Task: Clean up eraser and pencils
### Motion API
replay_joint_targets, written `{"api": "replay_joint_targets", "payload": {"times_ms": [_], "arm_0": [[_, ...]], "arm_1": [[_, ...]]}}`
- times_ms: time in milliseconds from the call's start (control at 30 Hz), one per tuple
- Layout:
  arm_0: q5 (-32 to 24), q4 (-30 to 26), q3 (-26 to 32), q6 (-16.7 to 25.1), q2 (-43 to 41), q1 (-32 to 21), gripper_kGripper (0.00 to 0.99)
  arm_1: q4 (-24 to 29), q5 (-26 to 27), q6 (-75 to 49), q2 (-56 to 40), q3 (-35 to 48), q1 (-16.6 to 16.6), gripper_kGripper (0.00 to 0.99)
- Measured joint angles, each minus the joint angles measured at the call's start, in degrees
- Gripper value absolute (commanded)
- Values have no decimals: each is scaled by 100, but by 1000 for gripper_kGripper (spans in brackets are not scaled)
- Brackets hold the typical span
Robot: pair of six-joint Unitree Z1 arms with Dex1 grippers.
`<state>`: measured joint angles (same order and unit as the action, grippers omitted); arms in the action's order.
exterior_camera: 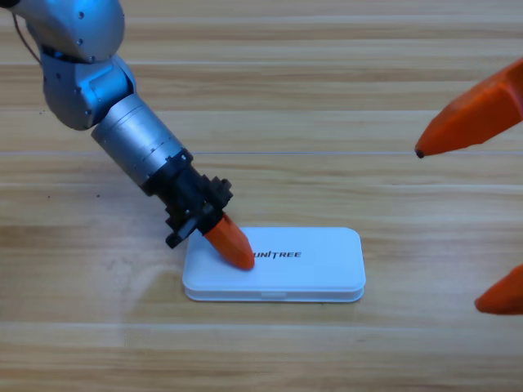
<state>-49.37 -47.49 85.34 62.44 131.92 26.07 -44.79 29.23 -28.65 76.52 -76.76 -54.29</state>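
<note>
Right at the picture's right edge, large and cut off, the right gripper (pixel 458 224) shows only as two orange jaws: one tapering tip pointing left in the upper right, the other a smaller wedge lower down at the edge. They stand well apart, so this pincer is spread wide and holds nothing.

Beneath everything runs the pale wooden table (pixel 343 73), its planks lying across the view.

Next in size, the grey left arm (pixel 106 106) enters from the upper left corner and slants down toward the middle. Its black-bodied left gripper (pixel 231 245) rests its orange jaws on the left end of the case lid, the tip just beside the printed lettering. Only one orange mass shows from above, with no gap visible, and nothing is seen between the jaws; whether this pincer is parted or pressed together cannot be told.

Lying flat at the table's centre is the white plastic rectangular case with rounded corners (pixel 310 265), its long side running across the view. Its lid is down and sits flush on the base, a thin seam running along the near edge.

The eraser and the pencils are nowhere to be seen on the table; with the lid down, the inside of the case is hidden.
</note>
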Motion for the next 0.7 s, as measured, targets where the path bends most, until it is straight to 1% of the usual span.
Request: {"api": "replay_joint_targets", "payload": {"times_ms": [233,333,433,500,567,633,700], "arm_0": [[157,507,-243,-216,-171,109,0],[204,615,-282,-303,-209,159,0],[242,630,-295,-328,-260,185,0],[316,629,-322,-419,-357,207,0],[436,512,-339,-500,-508,220,0],[530,162,-300,-552,-810,224,0],[644,-196,-197,-610,-1308,226,0]], "arm_1": [[0,45,14,0,0,0,990],[1,49,21,0,0,0,990],[1,73,21,0,0,0,990],[1,75,21,0,0,0,990],[1,75,21,0,0,0,990],[1,76,21,0,0,0,990],[2,75,21,0,0,0,990]]}}
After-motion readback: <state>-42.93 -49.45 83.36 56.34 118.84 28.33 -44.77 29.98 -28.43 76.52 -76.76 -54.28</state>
